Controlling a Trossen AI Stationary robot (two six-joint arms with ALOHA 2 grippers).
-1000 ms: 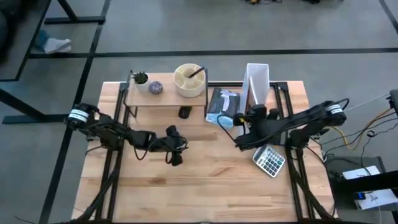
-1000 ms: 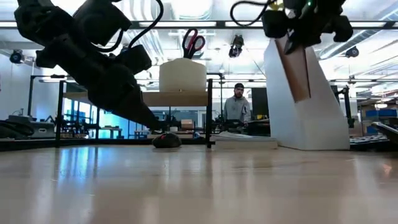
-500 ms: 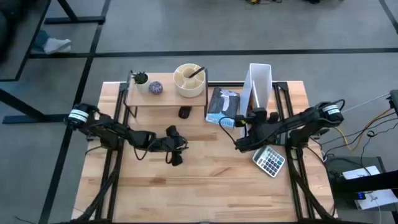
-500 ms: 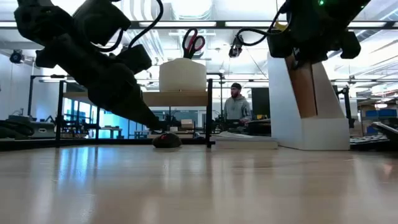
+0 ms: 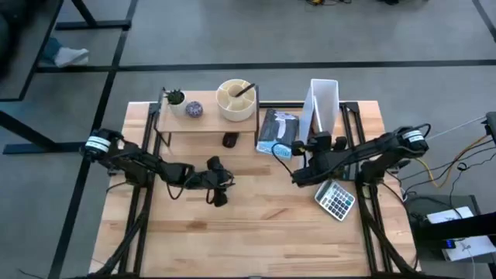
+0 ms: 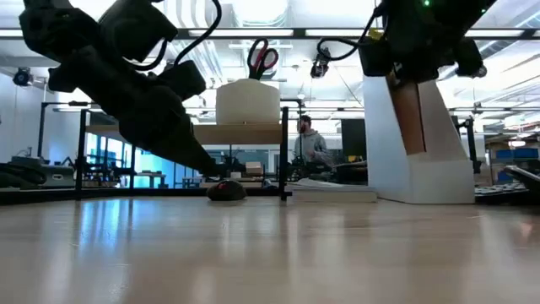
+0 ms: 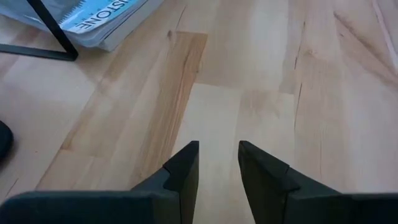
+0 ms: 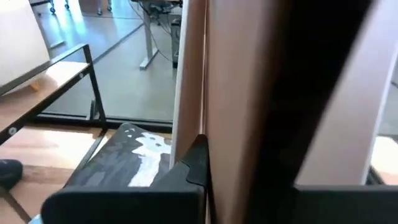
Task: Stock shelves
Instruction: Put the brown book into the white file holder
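Observation:
My right gripper (image 5: 313,149) is shut on a flat brown book (image 6: 408,108) that stands slanting in the white angled file holder (image 5: 322,96) at the back right; its lower end is hidden in the holder. The shelf (image 5: 203,125), a light-wood board on thin black legs, stands at the back left and carries a small plant (image 5: 175,98), a small round thing (image 5: 194,110) and a round wooden organiser (image 5: 235,99). My left gripper (image 7: 217,155) hovers open over bare tabletop in front of the shelf, holding nothing. My right gripper pinches the brown book's upper part (image 8: 239,106) between its two fingers, one finger (image 8: 196,158) on each flat face. It comes from above, pointing down. The book stands steeply tilted, its lower part inside the white file holder (image 6: 447,169).
A black mouse (image 5: 229,140) lies under the shelf. A blue-and-white magazine (image 5: 277,132) lies between shelf and file holder. A calculator (image 5: 335,200) lies at the right, near my right arm. A person (image 6: 305,145) stands in the room beyond the table.
My right gripper has gone down and slightly toward the table's right with the brown book. The book has sunk deeper into the white file holder and stands more upright than before. The person in the room behind has walked to the left.

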